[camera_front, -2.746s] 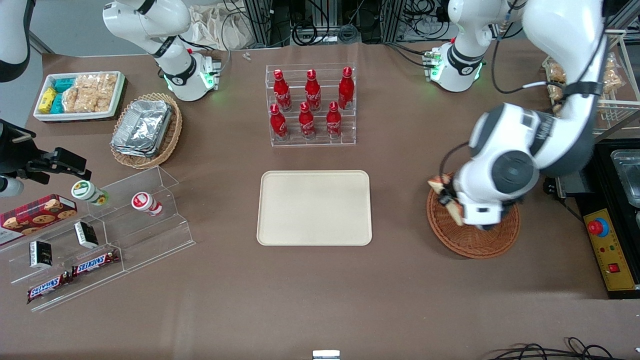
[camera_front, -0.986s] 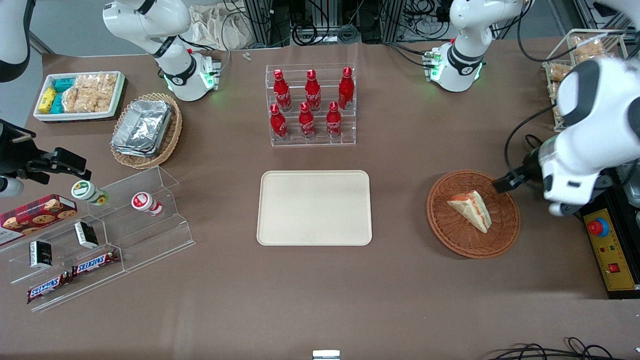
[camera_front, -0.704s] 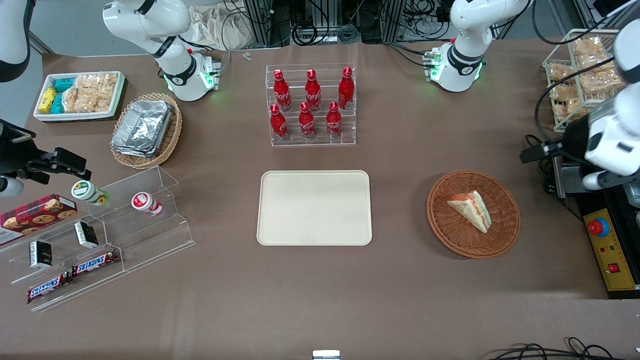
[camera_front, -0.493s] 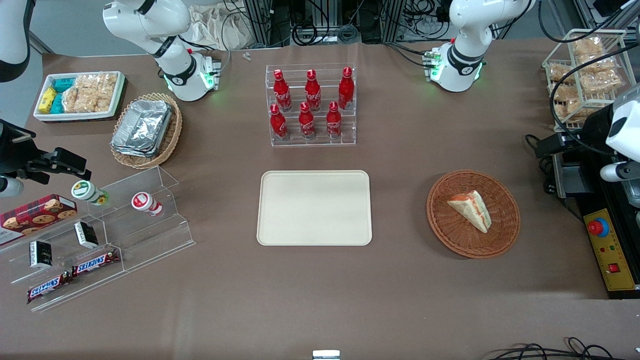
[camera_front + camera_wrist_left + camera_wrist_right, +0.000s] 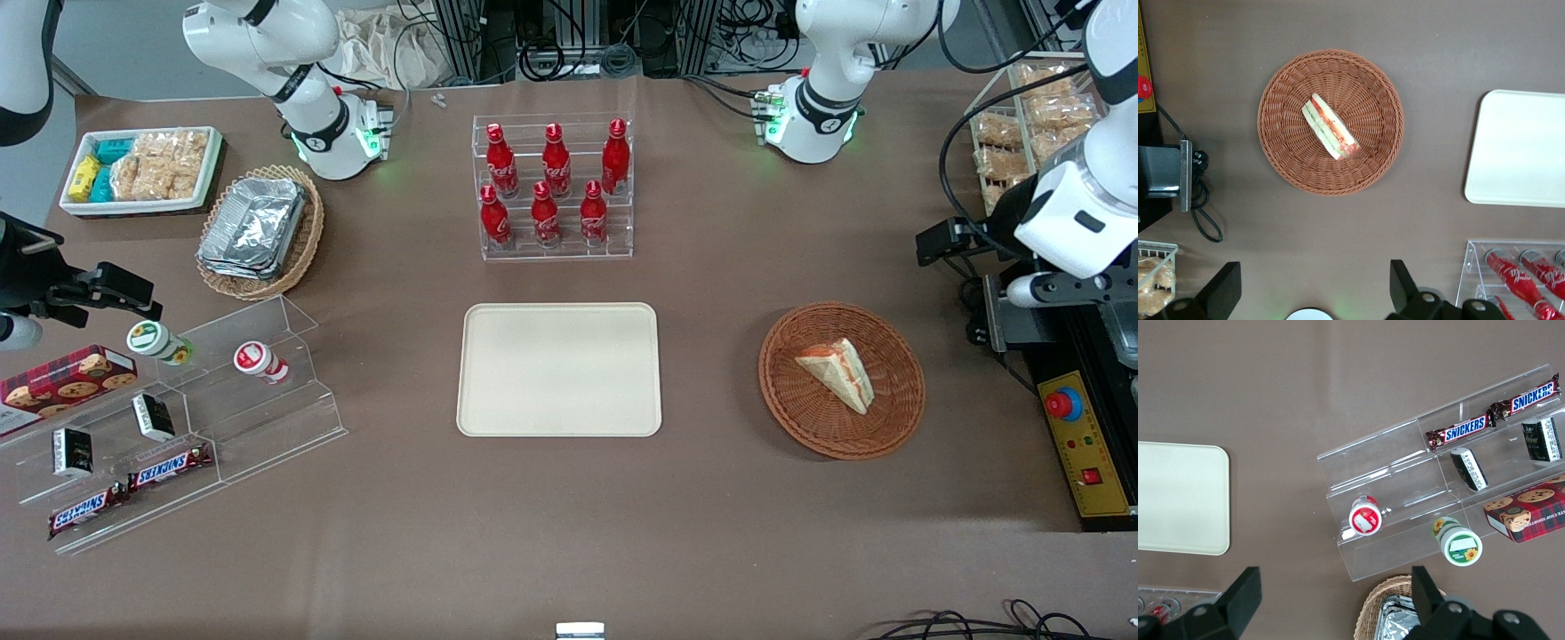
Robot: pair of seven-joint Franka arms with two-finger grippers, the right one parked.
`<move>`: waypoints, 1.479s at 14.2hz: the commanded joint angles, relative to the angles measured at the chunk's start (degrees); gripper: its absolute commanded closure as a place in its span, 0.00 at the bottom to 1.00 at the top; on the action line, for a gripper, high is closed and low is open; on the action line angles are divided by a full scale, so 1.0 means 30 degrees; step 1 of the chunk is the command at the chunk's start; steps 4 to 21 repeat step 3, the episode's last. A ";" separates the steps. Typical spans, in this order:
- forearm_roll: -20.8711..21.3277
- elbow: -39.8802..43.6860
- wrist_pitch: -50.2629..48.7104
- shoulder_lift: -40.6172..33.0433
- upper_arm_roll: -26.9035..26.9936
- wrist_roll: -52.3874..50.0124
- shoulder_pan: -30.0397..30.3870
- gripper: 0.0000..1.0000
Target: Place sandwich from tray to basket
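Observation:
In the front view, my gripper point(image 5: 941, 242) hangs near the black machine, toward the working arm's end of the table and farther from the front camera than the round wicker basket point(image 5: 800, 422). My gripper point(image 5: 1315, 283) is open in the left wrist view, with nothing between its fingers. The sandwich wedge point(image 5: 838, 373) lies inside the basket, apart from the gripper; the wrist view shows the sandwich point(image 5: 1331, 127) with its filling visible. Beside the basket, the cream tray point(image 5: 560, 369) lies flat with nothing on it.
A clear rack point(image 5: 556, 252) of red bottles stands farther from the front camera than the tray. Near the gripper are the black machine with its yellow panel point(image 5: 1083, 444), a white wire basket point(image 5: 1022, 133) of wrapped food and a looping cable. A clear stepped shelf point(image 5: 258, 427) lies toward the parked arm's end.
The gripper was over the basket with the sandwich at its fingers; the sandwich has been let go and lies in the basket. The arm has moved away toward the working arm's end.

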 commanded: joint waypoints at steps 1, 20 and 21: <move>0.0091 0.0442 -0.0545 -0.0144 0.0397 0.1149 -0.0219 0.00; 0.0120 0.0443 -0.0516 -0.0085 0.0397 0.1092 -0.0189 0.00; 0.0120 0.0443 -0.0516 -0.0085 0.0397 0.1092 -0.0189 0.00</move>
